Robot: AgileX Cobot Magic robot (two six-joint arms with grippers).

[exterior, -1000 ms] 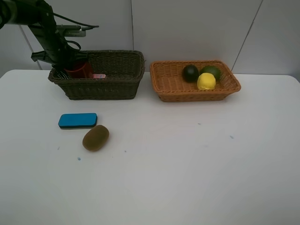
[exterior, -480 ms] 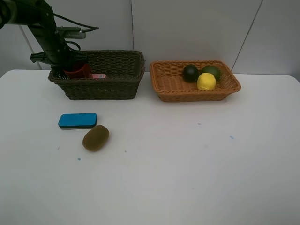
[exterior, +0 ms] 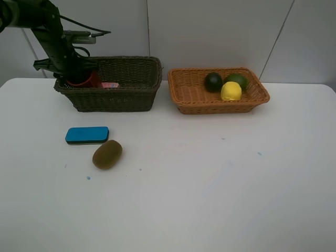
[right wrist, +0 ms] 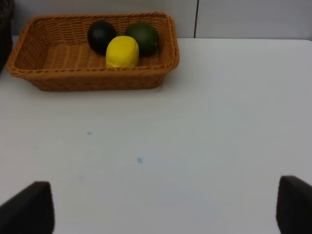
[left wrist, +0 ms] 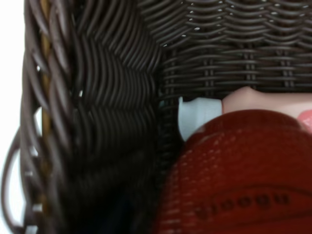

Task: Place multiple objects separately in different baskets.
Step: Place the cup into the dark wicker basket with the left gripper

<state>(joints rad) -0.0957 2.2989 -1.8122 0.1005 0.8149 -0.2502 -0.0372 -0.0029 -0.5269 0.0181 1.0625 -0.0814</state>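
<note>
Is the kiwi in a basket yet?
No, out: the kiwi lies on the table beside the eraser, in front of the dark basket.

We seem to be in a robotics test lab: a bare white surface (exterior: 220, 199) flecked with blue marks (exterior: 259, 154), plain pale wall panels (exterior: 210, 31) behind, a black cabled arm (exterior: 52, 39), and a dark wicker basket (exterior: 115, 98) and an orange wicker basket (exterior: 195, 106) set out as props.

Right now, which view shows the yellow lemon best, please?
The right wrist view: the lemon is large and clear in the orange basket. Exterior high shows it smaller; left wrist misses it.
</note>
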